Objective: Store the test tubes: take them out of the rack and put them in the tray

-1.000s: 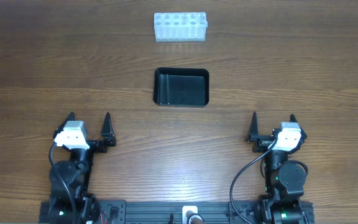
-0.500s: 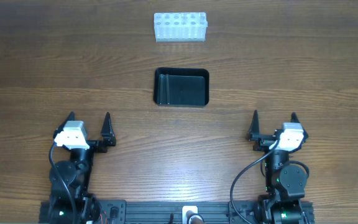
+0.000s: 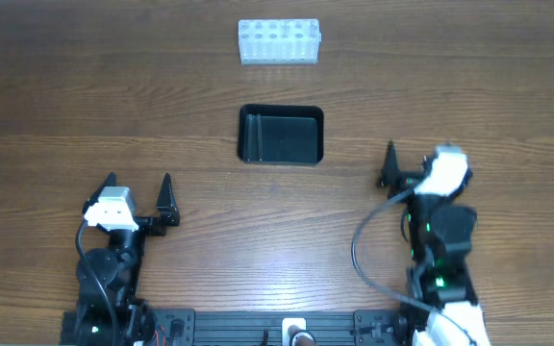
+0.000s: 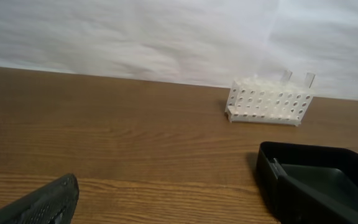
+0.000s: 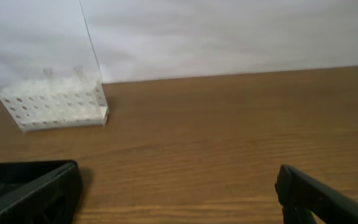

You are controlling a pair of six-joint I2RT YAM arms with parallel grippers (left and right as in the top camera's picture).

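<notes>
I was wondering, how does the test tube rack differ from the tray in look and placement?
The rack is white and perforated with holes; the tray is black with solid walls. The rack stands taller, with test tubes poking above it; the tray is low and open-topped. The rack sits farther from the robot than the tray. Both rest on the wooden table, apart.

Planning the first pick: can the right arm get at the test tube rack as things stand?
Probably yes: bare table lies between the open right gripper and the test tube rack, and the black tray sits aside of that path.
</notes>
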